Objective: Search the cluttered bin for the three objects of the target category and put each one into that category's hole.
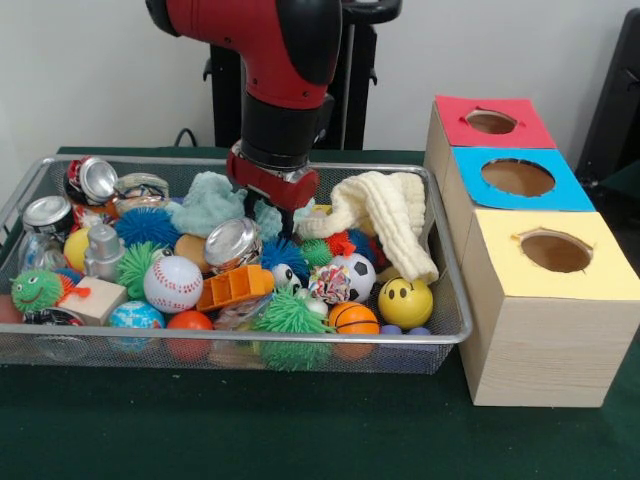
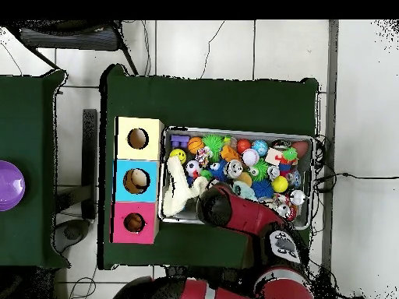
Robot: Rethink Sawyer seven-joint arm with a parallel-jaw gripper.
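Observation:
A wire mesh bin [image 1: 250, 340] [image 2: 238, 131] is heaped with clutter. In it are a baseball [image 1: 173, 284], a soccer ball [image 1: 352, 275], a yellow smiley ball [image 1: 405, 302], a small basketball [image 1: 353, 318], spiky balls [image 1: 290, 315] and crushed cans [image 1: 232, 243]. A cream knitted cloth [image 1: 385, 215] [image 2: 179, 191] and a teal fluffy cloth [image 1: 208, 203] lie toward the far side. My gripper [image 1: 278, 225] reaches down into the heap between the teal cloth and the cream cloth, its tip buried in the clutter. In the overhead view the arm [image 2: 234, 212] covers it.
Beside the bin stands a wooden box with a red-topped hole [image 1: 491, 122] [image 2: 134, 223], a blue-topped hole [image 1: 517, 177] [image 2: 136, 181] and a yellow-topped hole [image 1: 555, 251] [image 2: 138, 138]. A purple object [image 2: 8, 185] sits on a separate table at the overhead view's left edge.

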